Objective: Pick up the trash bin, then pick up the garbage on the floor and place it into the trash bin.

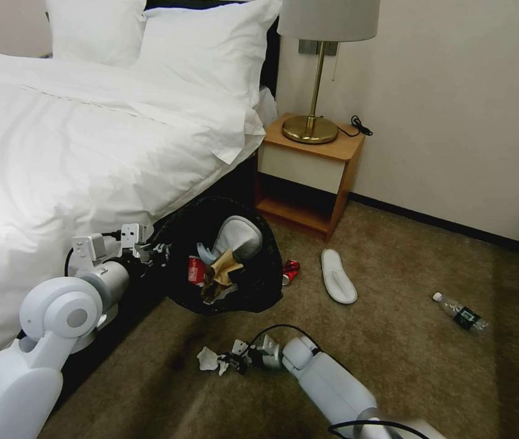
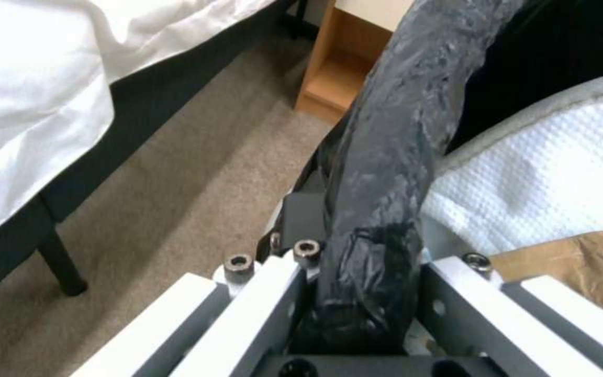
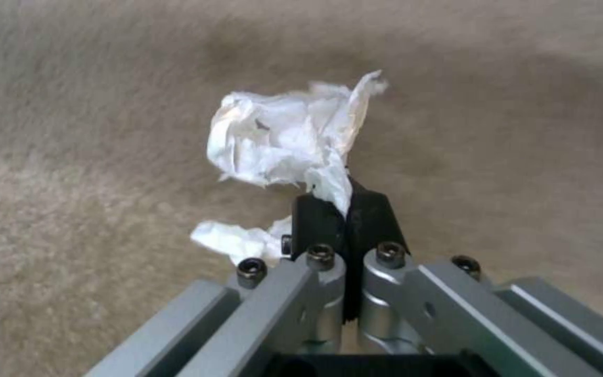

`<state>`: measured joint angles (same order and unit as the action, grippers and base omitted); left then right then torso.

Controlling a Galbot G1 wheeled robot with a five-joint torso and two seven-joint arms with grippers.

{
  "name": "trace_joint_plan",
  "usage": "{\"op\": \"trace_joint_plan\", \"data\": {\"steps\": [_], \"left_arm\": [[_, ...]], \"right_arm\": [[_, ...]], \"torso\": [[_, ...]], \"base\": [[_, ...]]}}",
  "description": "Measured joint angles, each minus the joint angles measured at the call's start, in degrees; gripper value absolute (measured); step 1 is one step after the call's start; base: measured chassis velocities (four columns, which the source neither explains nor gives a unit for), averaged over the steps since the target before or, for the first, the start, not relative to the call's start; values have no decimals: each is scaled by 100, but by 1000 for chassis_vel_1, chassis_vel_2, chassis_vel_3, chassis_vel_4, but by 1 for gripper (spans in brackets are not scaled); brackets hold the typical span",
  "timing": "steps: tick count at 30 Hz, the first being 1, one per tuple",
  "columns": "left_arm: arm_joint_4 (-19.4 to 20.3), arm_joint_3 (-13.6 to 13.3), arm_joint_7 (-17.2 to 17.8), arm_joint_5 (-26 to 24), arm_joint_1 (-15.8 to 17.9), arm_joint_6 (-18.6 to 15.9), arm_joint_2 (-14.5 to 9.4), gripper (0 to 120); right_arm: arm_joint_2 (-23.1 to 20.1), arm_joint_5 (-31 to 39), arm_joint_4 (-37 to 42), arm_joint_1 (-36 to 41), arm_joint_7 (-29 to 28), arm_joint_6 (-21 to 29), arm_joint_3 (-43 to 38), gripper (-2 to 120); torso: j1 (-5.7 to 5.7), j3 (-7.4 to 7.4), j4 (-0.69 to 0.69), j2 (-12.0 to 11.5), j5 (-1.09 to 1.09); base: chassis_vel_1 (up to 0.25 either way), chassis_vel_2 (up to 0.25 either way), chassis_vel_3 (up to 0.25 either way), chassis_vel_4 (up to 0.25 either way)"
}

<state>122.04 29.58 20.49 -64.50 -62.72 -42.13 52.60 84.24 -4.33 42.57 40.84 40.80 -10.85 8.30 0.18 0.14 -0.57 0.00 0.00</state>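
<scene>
Beside the bed's edge [image 1: 58, 201], the left gripper [image 1: 149, 250] is clamped on the rim of the trash bin [image 1: 259, 277], holding it tilted above the carpet [image 1: 405, 366]; the wrist view shows the black bag's rolled rim [image 2: 385, 173] pinched between its fingers. Inside lie a white slipper [image 1: 238, 238], a red-white wrapper [image 1: 195, 270] and brown crumpled paper [image 1: 222, 271]. Low over the carpet in front of the bin, the right gripper [image 1: 230, 364] has its black pads [image 3: 315, 220] closed together on a white tissue [image 3: 280, 139]. Near the nightstand [image 1: 308, 171], a red can [image 1: 289, 271] touches the bin's side, with a second slipper [image 1: 338, 275] just beside it and a clear bottle [image 1: 461, 313] well apart.
</scene>
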Motion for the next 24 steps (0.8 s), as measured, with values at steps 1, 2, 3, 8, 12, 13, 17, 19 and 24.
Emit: {"op": "trace_joint_plan", "data": {"steps": [1, 2, 3, 8, 12, 13, 17, 19, 24], "left_arm": [[-1, 16, 10, -6, 0, 0, 3, 2], [-1, 16, 10, -6, 0, 0, 3, 2], [-1, 37, 22, -20, -2, 0, 3, 2], [2, 78, 122, -72, -13, 0, 4, 2], [-24, 114, 241, -124, -40, 0, 19, 2], [-35, 127, 262, -128, -55, 0, 19, 2], [-40, 237, 319, -184, -121, 0, 33, 2], [-28, 276, 340, -213, -143, 0, 33, 2], [15, 399, 449, -331, -234, 0, 21, 2]], "right_arm": [[-105, 110, 166, 31, -20, 59, -5, 0], [-105, 110, 166, 31, -20, 59, -5, 0], [-213, 252, 352, 63, -55, 127, -9, 0], [-537, 548, 914, 128, -176, 315, -99, 0], [-844, 845, 1497, 260, -404, 630, -357, 0], [-913, 935, 1617, 290, -483, 720, -450, 0], [-1101, 1147, 1775, 302, -683, 914, -729, 0], [-1135, 1160, 1775, 289, -733, 934, -808, 0], [-1500, 1312, 2088, 273, -1063, 1316, -1197, 0]], "torso": [[0, 0, 0, 0, 0], [0, 0, 0, 0, 0], [0, 0, 0, 0, 1], [0, 0, 0, 0, 1], [0, 0, 0, 0, 1], [0, 0, -1, 0, 0], [0, 0, -1, 0, 0], [0, 0, 0, 0, 1], [0, 0, 2, 0, 1]], "base": [[0, 0, 0, 0], [0, 0, 0, 0], [0, 0, 0, 0], [0, 0, 0, 0], [0, 0, 0, 0], [0, 0, 0, 0], [0, 0, 0, 0], [0, 0, 0, 0], [0, 0, 0, 0]]}}
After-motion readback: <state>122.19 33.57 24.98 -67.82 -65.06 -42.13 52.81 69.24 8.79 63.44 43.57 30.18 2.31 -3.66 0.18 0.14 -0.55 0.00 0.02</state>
